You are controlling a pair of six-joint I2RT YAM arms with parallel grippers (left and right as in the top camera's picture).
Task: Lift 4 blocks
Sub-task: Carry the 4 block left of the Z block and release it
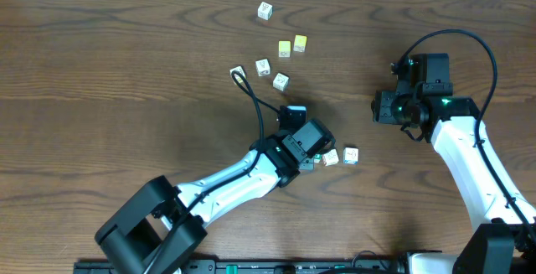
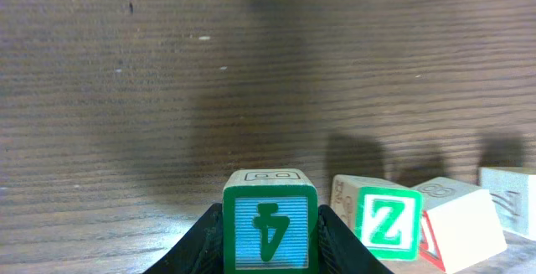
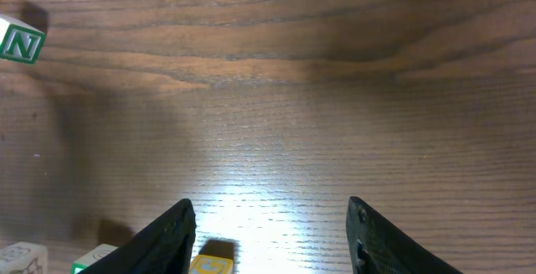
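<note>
Between the fingers of the left tool (image 2: 270, 234) a green block (image 2: 270, 215) is clamped, a little above the table (image 2: 167, 98) by the look; Z block (image 2: 387, 222) and red-print block (image 2: 459, 222) lie just beside it. Right tool (image 3: 270, 217) hangs wide, empty. Next: set it down and let go, sparing neighbours.

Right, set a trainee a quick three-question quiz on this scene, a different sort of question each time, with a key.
1. True or false: the right pincer grips a block.
2. The left pincer is closed on a green-print block. Which letter is on the green-framed block right beside it? A) K B) Z C) O
3. In the overhead view, how many plain yellow cubes lie on the table?
Key: 1 false, its jaws stand open and empty; 2 B; 3 two.
</note>
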